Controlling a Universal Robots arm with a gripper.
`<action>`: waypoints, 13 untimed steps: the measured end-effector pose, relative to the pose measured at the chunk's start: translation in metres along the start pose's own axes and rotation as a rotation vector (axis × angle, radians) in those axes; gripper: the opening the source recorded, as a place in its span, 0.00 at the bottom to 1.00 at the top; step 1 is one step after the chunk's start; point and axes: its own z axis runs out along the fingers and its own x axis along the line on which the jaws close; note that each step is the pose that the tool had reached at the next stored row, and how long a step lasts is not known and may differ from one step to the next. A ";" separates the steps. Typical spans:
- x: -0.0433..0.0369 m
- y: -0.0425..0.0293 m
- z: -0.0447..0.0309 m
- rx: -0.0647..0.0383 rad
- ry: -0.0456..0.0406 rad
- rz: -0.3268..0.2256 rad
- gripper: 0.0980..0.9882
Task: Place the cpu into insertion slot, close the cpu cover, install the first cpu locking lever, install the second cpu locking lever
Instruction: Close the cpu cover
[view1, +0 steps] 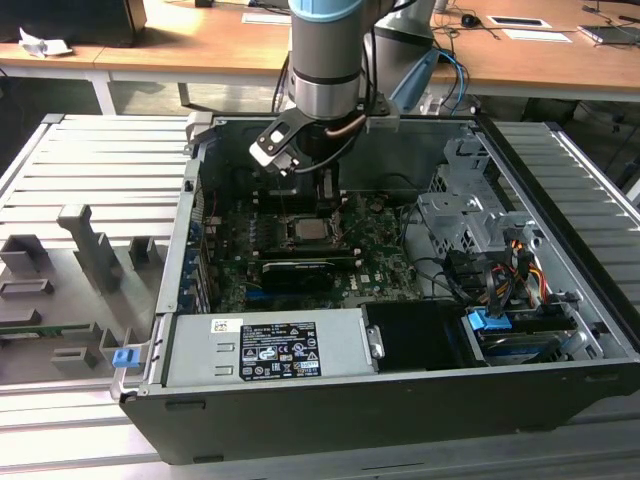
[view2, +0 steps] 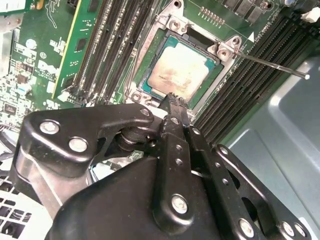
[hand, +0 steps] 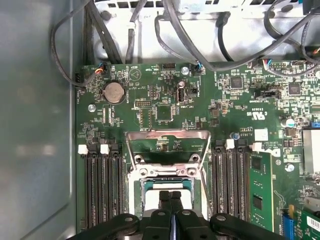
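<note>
The cpu (view2: 177, 72) lies flat in the insertion slot (view2: 155, 57) on the green motherboard, its pale silvery face up. My gripper (view2: 173, 99) hangs just above the chip's near edge, fingers shut together with nothing between them. In the first wrist view the gripper (hand: 170, 195) is over the socket, and the cpu cover (hand: 167, 133), a silvery frame with a large window, stands tilted open beyond it. A thin metal locking lever (view2: 270, 62) sticks out free beside the socket. In the exterior view the gripper (view1: 327, 195) is just behind the cpu (view1: 305, 228).
Black memory slots (hand: 102, 185) flank the socket on both sides. Dark cables (hand: 200, 45) run along the board's far edge. The grey power supply (view1: 270, 345) fills the case front, with a drive cage (view1: 470, 215) and wiring at the exterior view's right. Case walls enclose it all.
</note>
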 end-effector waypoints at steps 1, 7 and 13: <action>0.0000 0.0001 -0.0013 0.000 -0.0001 0.000 0.01; 0.0000 0.0002 -0.0038 0.000 -0.0001 0.000 0.01; 0.0000 0.0007 -0.0054 0.000 -0.0005 0.000 0.01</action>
